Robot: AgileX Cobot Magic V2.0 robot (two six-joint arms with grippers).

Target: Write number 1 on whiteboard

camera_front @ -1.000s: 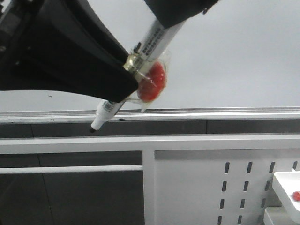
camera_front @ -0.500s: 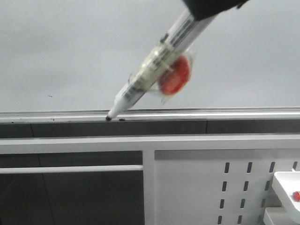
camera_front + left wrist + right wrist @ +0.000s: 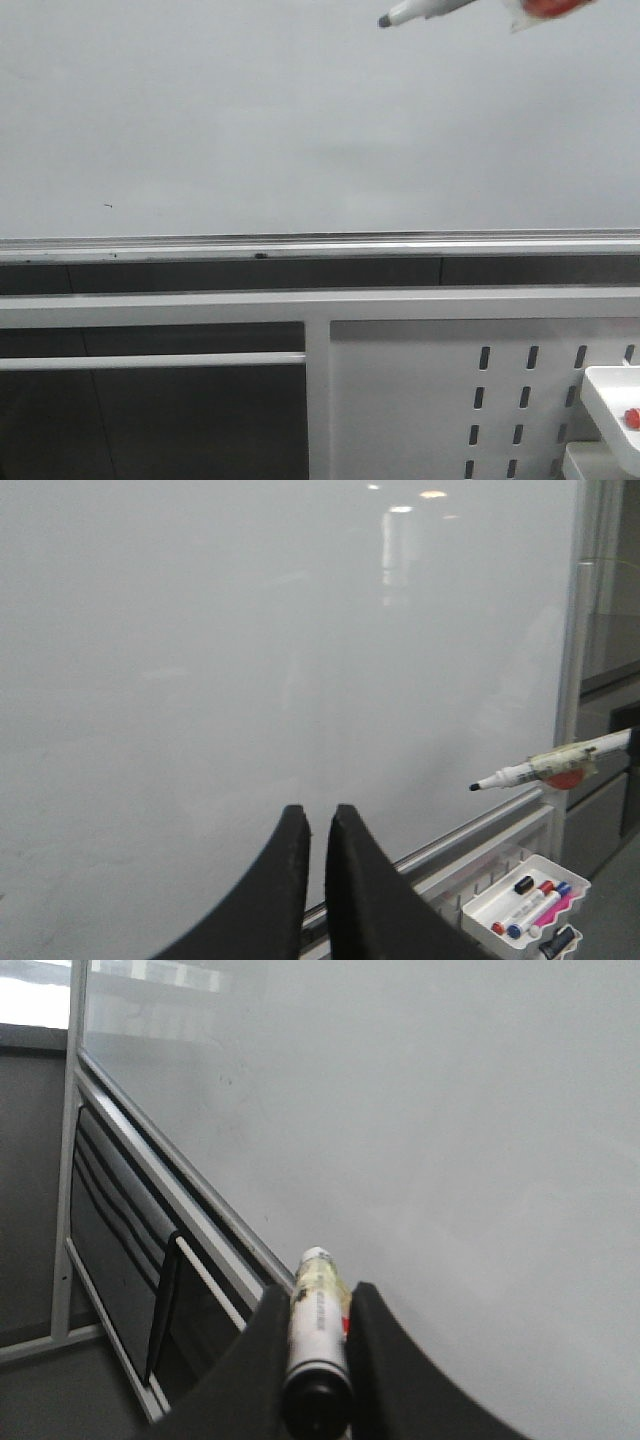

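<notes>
- While the whiteboard fills most of the front view, its pale grey-white face carries no long stroke, so the number 1 is not written on it in any view.
- Only a tiny dark fleck shows on the board's left part, low down, and a small dark spot sits on the silver rail along its lower edge.
- At the top right of the front view the marker pen pokes in, tilted, its dark tip pointing left and slightly down in front of the board; whether the tip touches the surface I cannot tell.
- A red blob clings to the pen's barrel at the frame's top edge.
- Seen from its wrist camera, the right gripper has its two black fingers clamped on the pen's barrel, the tip aimed at the board.
- On the left gripper the fingers stand almost together, only a thin slit between them, holding nothing, pointed at the board.
- From the left wrist view the pen hangs off to the side of the board's lower corner, well apart from the left gripper.
- Below the rail sits a white metal panel with oblong slots.
- A white tray below the rail holds several spare markers.
</notes>
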